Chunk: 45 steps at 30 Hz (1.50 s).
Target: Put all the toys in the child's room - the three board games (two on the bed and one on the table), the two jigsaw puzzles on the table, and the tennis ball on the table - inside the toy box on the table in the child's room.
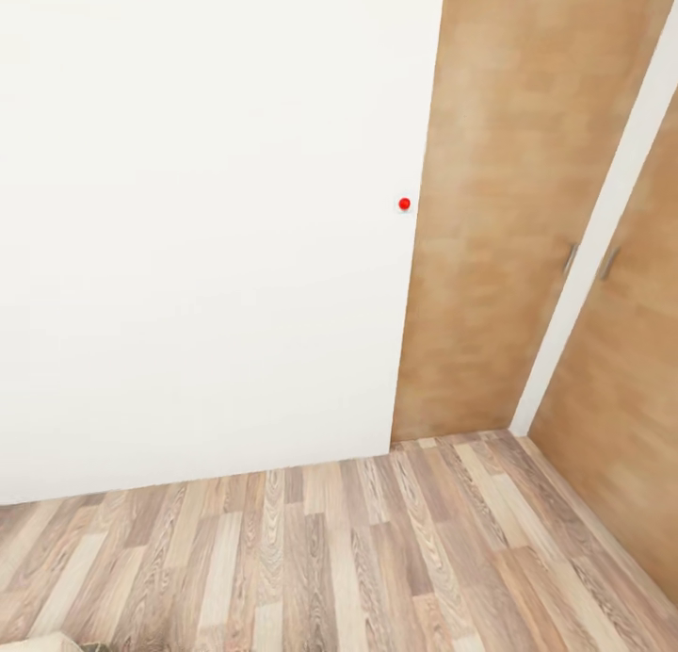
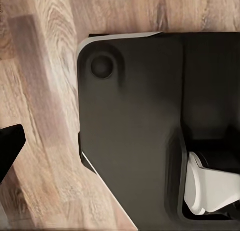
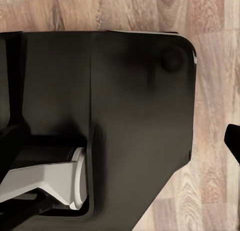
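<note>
The board games, jigsaw puzzles, tennis ball, toy box and table are out of view; a corner of the bed shows at the bottom left edge of the head view. In the head view I face a white wall (image 1: pixel 198 228) above a wood-plank floor (image 1: pixel 339 558). The left wrist view looks down on my black base (image 2: pixel 135 126), with one dark fingertip (image 2: pixel 9 148) of the left gripper at the picture's edge. In the right wrist view the black base (image 3: pixel 125 106) lies below, and one dark fingertip (image 3: pixel 233 140) of the right gripper pokes in at the edge. Nothing shows held at either fingertip.
A small red dot (image 1: pixel 404 203) sits on the white wall near its edge. Wooden cupboard doors (image 1: pixel 490 209) with slim handles (image 1: pixel 571 256) fill the corner at the right. Plank floor stretches between me and the wall.
</note>
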Motion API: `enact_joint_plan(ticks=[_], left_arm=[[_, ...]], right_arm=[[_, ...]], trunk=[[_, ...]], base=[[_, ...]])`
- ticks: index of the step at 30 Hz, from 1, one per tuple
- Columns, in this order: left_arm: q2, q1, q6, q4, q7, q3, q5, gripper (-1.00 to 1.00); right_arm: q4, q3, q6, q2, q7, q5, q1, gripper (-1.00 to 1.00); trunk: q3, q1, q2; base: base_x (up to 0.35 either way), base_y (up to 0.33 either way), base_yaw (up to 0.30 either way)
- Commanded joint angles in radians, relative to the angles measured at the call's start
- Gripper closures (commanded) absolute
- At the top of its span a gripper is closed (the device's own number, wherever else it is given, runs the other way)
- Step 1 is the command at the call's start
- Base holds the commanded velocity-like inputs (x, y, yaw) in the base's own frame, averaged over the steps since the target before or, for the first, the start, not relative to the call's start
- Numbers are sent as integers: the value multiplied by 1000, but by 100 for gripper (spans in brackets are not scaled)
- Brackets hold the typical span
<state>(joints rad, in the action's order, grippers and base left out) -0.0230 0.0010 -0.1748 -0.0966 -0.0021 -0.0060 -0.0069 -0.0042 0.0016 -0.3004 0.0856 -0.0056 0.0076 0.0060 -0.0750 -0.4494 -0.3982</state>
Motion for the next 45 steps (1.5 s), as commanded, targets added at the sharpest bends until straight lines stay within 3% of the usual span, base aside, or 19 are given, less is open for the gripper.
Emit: enact_joint_plan(ticks=[1, 22, 33, 40, 45], left_arm=[[0, 0, -1, -1, 0, 0, -1, -100], [-1, 0, -7, -1, 0, -6, -4, -100], [0, 0, -7, -2, 1, -79, -22, -100], [0, 1, -8, -2, 1, -92, -24, -100], [-5, 5, -2, 16, 1, -92, -25, -100]], right_arm=[[0, 0, -3, 0, -1, 1, 0, -100], [1, 0, -7, 0, -1, 0, 1, -100], [8, 0, -55, -1, -1, -1, 2, -100], [9, 0, -59, 0, -1, 0, 2, -100], [13, -3, -62, 23, 2, 0, 16, -100]], trunk=[[-2, -1, -2], [-18, -1, -2], [-21, -1, -2], [-21, -1, -2], [-21, -1, -2]], base=[[0, 0, 245], [0, 0, 251], [138, -93, 123], [231, -134, 9], [0, 0, 0]])
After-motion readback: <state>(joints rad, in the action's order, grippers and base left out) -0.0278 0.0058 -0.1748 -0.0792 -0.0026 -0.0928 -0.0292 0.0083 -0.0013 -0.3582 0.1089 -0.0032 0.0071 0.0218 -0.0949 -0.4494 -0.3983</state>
